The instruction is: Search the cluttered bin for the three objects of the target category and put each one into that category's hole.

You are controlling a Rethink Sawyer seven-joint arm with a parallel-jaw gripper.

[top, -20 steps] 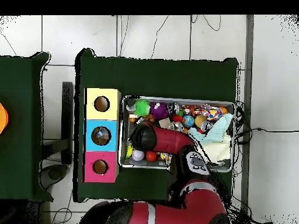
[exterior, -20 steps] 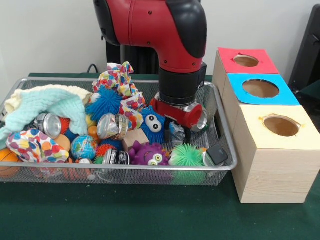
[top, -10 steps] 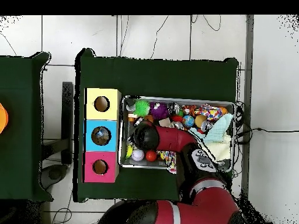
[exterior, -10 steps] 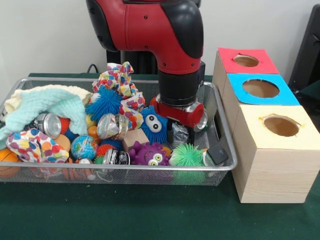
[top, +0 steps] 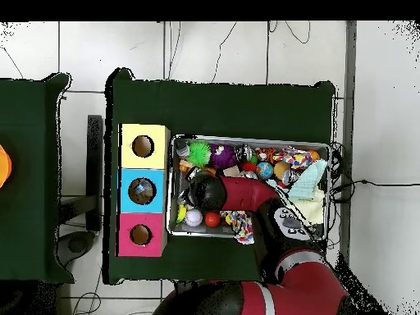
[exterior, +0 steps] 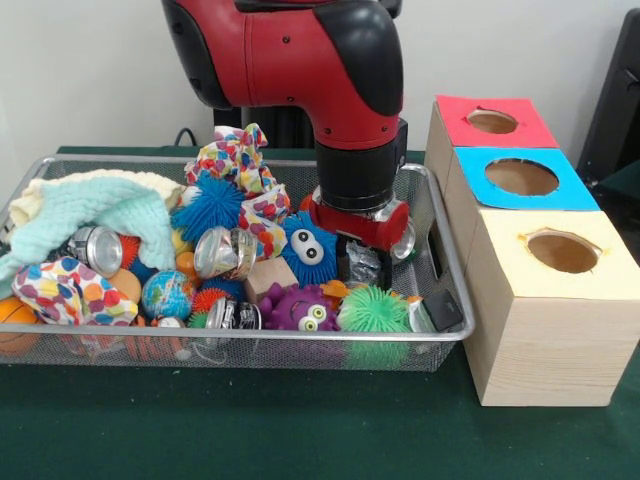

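The silver wire mesh bin (exterior: 250, 340) is full of toys, cloths and cans. My gripper (exterior: 362, 270) hangs below the red wrist flange, down among the things at the bin's right end, right at a crumpled clear plastic thing. A blue furry toy with eyes (exterior: 305, 248) lies to its left and a green spiky ball (exterior: 375, 310) in front. Silver cans lie at the left (exterior: 95, 250) and the middle (exterior: 225, 252). In the overhead view the wrist (top: 207, 191) covers the gripper at the bin's (top: 250, 139) left end.
Three pale wooden boxes stand beside the bin, with a red (exterior: 490, 122), a blue (exterior: 520, 177) and a yellow (exterior: 560, 250) top, each with a round hole. A purple toy (exterior: 300, 308), a globe ball (exterior: 167, 293), a mint cloth (exterior: 90, 210) and a dotted cloth (exterior: 240, 160) crowd the bin.
The arm's upper part has swung to the picture's left in the front view. The wrist stays low in the bin and shifted slightly. The black object in the bin's front right corner has shifted.
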